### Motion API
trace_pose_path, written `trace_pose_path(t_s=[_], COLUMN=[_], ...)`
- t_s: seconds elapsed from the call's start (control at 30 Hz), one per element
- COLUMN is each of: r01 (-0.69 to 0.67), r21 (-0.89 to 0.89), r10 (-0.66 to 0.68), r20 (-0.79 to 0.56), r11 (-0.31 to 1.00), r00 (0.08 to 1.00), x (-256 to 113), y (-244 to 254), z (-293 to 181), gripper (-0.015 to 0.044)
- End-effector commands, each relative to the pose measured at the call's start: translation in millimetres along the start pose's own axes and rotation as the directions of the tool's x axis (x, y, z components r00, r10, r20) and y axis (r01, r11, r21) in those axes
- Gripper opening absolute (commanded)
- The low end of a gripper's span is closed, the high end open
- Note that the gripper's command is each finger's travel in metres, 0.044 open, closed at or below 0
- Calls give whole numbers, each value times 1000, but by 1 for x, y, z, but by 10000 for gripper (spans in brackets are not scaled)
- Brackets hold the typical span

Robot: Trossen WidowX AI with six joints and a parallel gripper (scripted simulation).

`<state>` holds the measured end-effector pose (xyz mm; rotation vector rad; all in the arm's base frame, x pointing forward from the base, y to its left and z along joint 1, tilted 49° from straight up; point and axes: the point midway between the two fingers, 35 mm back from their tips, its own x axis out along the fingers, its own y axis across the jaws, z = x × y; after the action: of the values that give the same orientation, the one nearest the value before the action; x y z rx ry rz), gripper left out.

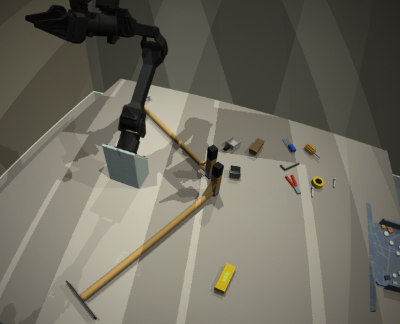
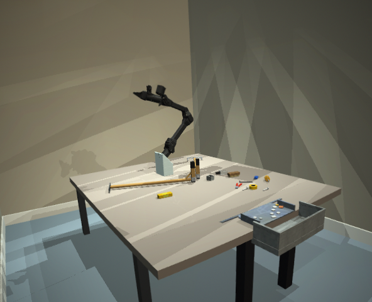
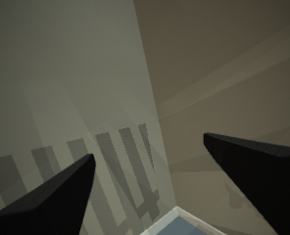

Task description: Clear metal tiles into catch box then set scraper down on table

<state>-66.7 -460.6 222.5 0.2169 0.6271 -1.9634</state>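
Note:
My gripper [image 1: 30,21] [image 2: 134,93] [image 3: 150,148] is open and empty, high above the table's back left. A long wooden-shafted tool with a flat dark blade [image 1: 151,244] [image 2: 147,183] lies at the front left, its dark-topped grip upright near mid-table. A second long wooden-shafted tool [image 1: 176,141] runs toward the back, its head partly hidden by the arm in the top view. The steel bench plate [image 1: 382,259] [image 2: 257,212] lies at the far right with several small tiles [image 1: 391,242] [image 2: 272,214] scattered on it. The grey catch box [image 2: 266,236] stands at the plate's outer end.
The pale arm mount [image 1: 123,167] [image 2: 163,165] stands left of the upright grips. A yellow block [image 1: 224,277] [image 2: 164,195] lies nearer the front. A brown block [image 1: 256,146] [image 2: 233,173], red-handled pliers [image 1: 292,183] and a yellow tape roll [image 1: 312,182] lie between the grips and plate.

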Motion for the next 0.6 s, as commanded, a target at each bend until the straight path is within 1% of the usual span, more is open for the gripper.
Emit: trace_pose_path(t_s=[0.0, 0.27, 0.57], r01=[-94, -255, -417], r21=[-38, -74, -54], r10=[90, 225, 339], r20=[-98, -284, -494], r11=[995, 964, 907], r00=[991, 932, 801], x=[9, 15, 8], y=[24, 60, 95], z=[-20, -59, -105], gripper=[440, 440, 440])
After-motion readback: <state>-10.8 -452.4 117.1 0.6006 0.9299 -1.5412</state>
